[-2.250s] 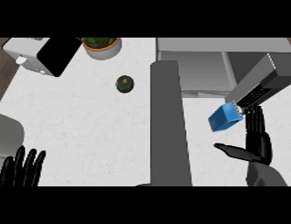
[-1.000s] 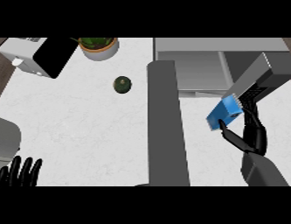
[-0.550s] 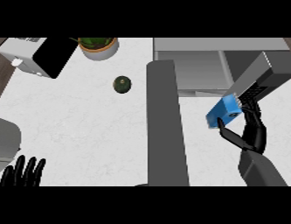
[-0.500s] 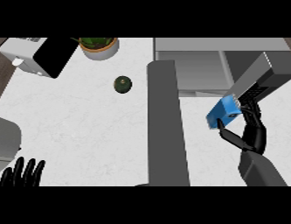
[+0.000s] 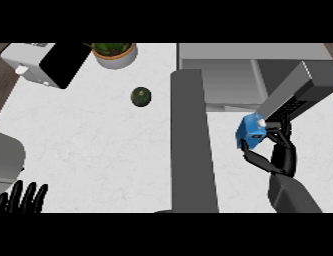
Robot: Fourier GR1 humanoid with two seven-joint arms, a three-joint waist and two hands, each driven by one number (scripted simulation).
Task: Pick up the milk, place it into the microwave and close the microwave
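Head view, looking steeply down on the white counter (image 5: 102, 145). The right hand (image 5: 278, 155) comes in from the lower right, its fingers and thumb curled round the blue milk carton (image 5: 251, 132), which it holds just beside the lower end of the microwave's keypad panel (image 5: 299, 92). The carton sits in front of the microwave (image 5: 232, 75), whose grey body occupies the upper right of the counter; the carton is outside the cavity (whether it rests on the counter or is lifted off it cannot be told from this angle). A tall grey vertical panel (image 5: 192, 145) runs down the middle of the view, to the left of the carton. The left hand (image 5: 21, 198) shows at the lower left edge, open with fingers straight and pointing up, holding nothing. Farther off on the counter lie a dark green avocado (image 5: 141, 96), a potted plant (image 5: 114, 52) at the top, and a white appliance with a black face (image 5: 45, 64) at the upper left.
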